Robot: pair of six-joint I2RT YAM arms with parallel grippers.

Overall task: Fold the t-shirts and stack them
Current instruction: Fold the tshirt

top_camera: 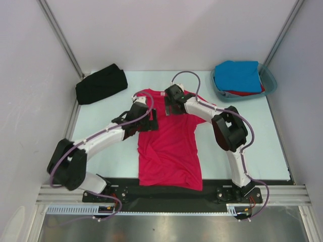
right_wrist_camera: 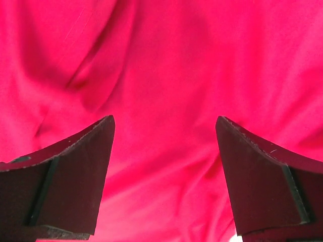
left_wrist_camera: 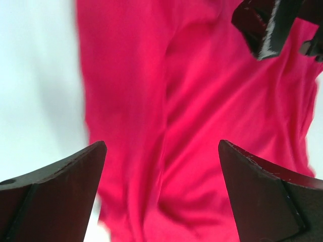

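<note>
Left wrist view: left gripper (left_wrist_camera: 161, 146) spread wide, nothing between jaws, over the left part of the crimson-pink t-shirt (left_wrist_camera: 202, 126); contact with cloth unclear. Bare table (left_wrist_camera: 35, 75) just beside the shirt's edge. Right wrist view: right gripper (right_wrist_camera: 165, 121) also spread, empty, only wrinkled pink cloth under it. Its fingers show in the top right corner of the left wrist view, so the two grippers are near each other, both at the shirt's upper end.

Top view: pink shirt lies flat mid-table, collar end away from the bases, hem at the near edge by the black base rail (top_camera: 166, 194). Both forearms reach over its upper part; the right elbow hangs over the table right of the shirt. Open table on both sides of the shirt.

Black t-shirt (top_camera: 101, 83) folded at far left corner, by the wall, well apart. Teal tub (top_camera: 271, 80) at far right corner holds the blue t-shirt (top_camera: 237, 75) on top of the red t-shirt (top_camera: 247, 93), only a red edge showing. White walls (top_camera: 166, 30) close off three sides.
</note>
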